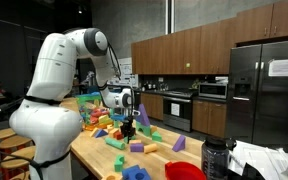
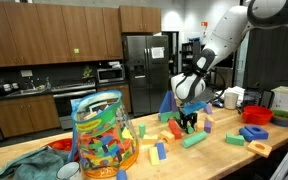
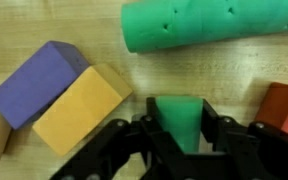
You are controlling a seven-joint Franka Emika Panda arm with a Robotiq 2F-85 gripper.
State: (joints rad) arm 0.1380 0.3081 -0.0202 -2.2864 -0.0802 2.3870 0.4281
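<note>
In the wrist view my gripper has a green tapered foam block between its black fingers, and both are closing in on the block's sides on the wooden table. Just beyond lies a long green foam cylinder. A yellow block and a purple block sit to one side, a red block to the other. In both exterior views the gripper points straight down at the tabletop among scattered blocks.
Many coloured foam blocks lie around the gripper on the table. A clear container full of blocks stands at one end. Red bowls and a green bowl sit nearby. Kitchen cabinets and a fridge stand behind.
</note>
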